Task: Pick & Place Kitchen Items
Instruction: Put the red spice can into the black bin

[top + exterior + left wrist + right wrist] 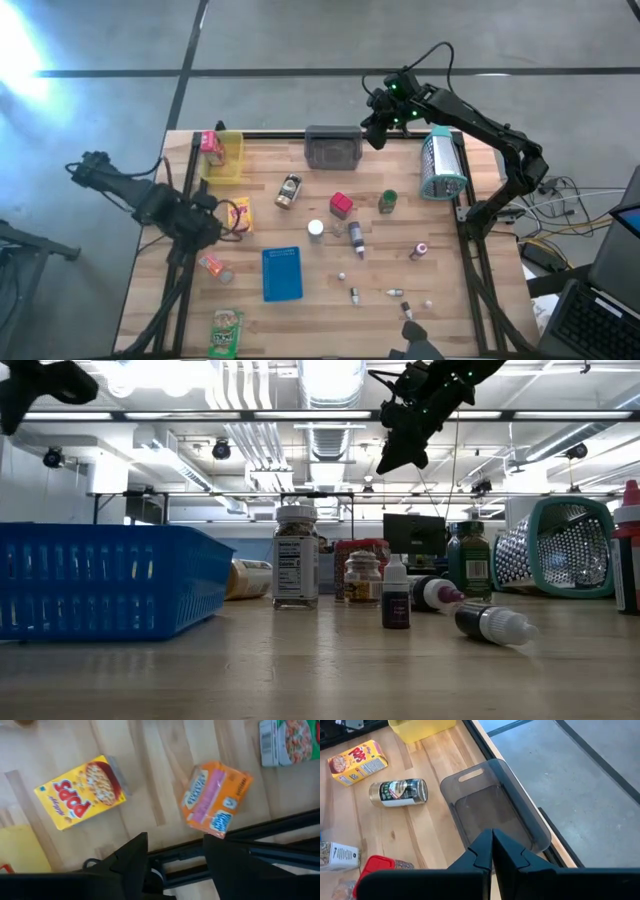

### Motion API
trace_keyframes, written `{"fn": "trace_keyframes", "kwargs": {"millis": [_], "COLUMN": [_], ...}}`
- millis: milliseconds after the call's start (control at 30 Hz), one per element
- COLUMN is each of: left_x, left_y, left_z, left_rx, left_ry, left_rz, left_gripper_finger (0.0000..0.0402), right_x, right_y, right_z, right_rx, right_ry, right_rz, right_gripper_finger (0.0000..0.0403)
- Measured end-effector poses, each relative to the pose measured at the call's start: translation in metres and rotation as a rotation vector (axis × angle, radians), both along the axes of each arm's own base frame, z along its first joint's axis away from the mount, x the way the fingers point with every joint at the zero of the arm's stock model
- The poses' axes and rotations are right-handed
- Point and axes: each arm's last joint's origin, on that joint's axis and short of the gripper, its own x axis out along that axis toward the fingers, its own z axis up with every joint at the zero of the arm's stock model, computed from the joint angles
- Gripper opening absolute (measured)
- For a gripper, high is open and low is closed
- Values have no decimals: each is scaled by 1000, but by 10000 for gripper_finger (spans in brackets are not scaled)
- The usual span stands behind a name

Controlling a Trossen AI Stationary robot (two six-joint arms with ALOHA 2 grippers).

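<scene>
Wooden tabletop point(300, 220) strewn with toy groceries: the left gripper point(175, 852), fingers parted and empty, is hovering near the table's left edge, closest to the orange packet point(216, 798), which lies just ahead, long axis angled across the finger gap. The right gripper point(492, 851), pressed together, is waiting over the grey bin point(495, 805).

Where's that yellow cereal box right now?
In the high view, the yellow cardboard cereal box lies flat on the wooden table's left side, beside the left gripper, below the yellow plastic bin.

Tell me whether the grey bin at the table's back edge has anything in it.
Empty. The right wrist view looks straight into the grey bin and shows only its bare smoky floor.
</scene>
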Motion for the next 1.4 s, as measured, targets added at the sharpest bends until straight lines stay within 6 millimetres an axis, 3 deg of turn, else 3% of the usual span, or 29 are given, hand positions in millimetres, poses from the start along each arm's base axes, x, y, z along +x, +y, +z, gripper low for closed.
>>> {"fn": "trace_keyframes", "kwargs": {"millis": [433,967,1400], "left_x": [5,6,6], "left_y": [-15,-16,-17], "left_z": [-16,-20,-20], "left_rx": [-12,-55,-56], "left_ry": [-39,-11,-20], "left_rz": [-138,-137,-171], "left_gripper_finger": [174,178,260], "right_x": [4,5,5], "right_y": [-3,-4,-4], "right_z": [4,4,4], "right_rx": [-19,-29,-34], "right_ry": [-68,-77,-75], "right_rz": [-29,-26,-21], "right_gripper_finger": [8,8,8]}}
